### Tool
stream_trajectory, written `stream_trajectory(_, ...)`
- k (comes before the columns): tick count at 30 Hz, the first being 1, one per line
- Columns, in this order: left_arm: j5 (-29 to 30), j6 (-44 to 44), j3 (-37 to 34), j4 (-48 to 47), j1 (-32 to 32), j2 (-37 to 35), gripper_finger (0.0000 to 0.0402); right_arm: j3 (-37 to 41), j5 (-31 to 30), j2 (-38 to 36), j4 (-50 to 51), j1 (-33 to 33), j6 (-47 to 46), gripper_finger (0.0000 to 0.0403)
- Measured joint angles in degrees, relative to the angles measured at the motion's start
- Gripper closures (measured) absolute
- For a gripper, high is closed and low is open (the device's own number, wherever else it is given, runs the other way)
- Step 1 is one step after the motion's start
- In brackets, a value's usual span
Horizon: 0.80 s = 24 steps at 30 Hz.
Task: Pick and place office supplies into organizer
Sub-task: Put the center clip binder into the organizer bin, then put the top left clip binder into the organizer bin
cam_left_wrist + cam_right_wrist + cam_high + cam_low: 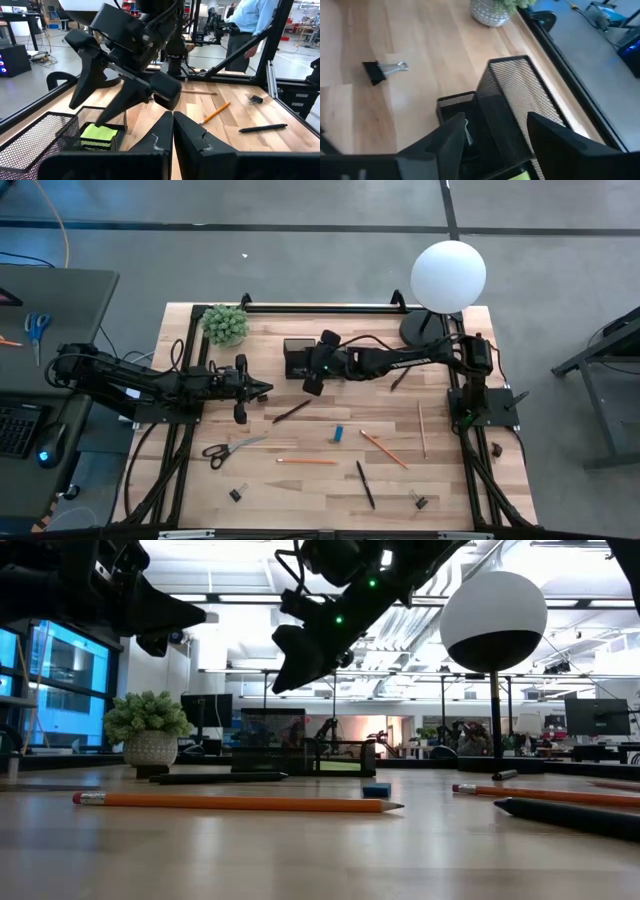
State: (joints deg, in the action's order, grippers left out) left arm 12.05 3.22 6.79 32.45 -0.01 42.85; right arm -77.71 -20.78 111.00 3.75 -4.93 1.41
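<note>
Nearest the low camera lies an orange pencil [235,802], flat on the surface [300,490] with its eraser end toward the left edge. Behind it sit a small blue block [376,790] and a dark pen [218,778].

Organizer [298,356]: a black mesh box standing near the far edge of the surface, just beside the potted plant [225,324]. A lime-green sticky-note pad [98,136] lies inside one of its low compartments. A binder clip [384,70] lies on the surface close to the organizer.

Right gripper [318,366]: positioned directly above the organizer, clear of it, jaws partly open with nothing between them.

Left gripper [262,390]: hangs above the surface just left of the organizer, jaws fully closed and holding nothing.

Loose items on the surface:
- Black-handled scissors [230,449], toward the near-left corner.
- A second binder clip [238,494] near the near edge, and a third [420,501] toward the near-right corner.
- A black pen [365,484] near the near edge.
- A wooden pencil [421,429] along the right edge.

Globe lamp [447,276]: stands at the far-right corner.

A person [245,30] stands in the room beyond the surface.
</note>
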Motion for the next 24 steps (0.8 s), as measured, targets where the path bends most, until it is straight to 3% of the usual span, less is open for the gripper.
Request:
stream_trajectory(7, 0.00, 0.00, 0.00, 0.00, 0.00, 0.00, 0.0399, 0.00, 0.68, 0.00, -0.71, 0.06, -1.35, 0.0172)
stream_trajectory(14, 0.00, 0.00, 0.00, -0.76, 0.00, 0.00, 0.0399, -0.02, 15.20, 0.00, 4.92, 0.66, -6.34, 0.0179)
stream_trajectory(19, 0.00, -0.02, -0.01, -0.98, 0.00, 0.00, 0.0399, 0.01, 18.83, 0.02, 11.81, 2.82, -9.27, 0.0189)
stream_trajectory(24, 0.02, -0.20, -0.02, -0.66, 0.00, 0.00, 0.0399, 2.06, 16.99, 0.04, 1.88, 6.50, -4.70, 0.0201)
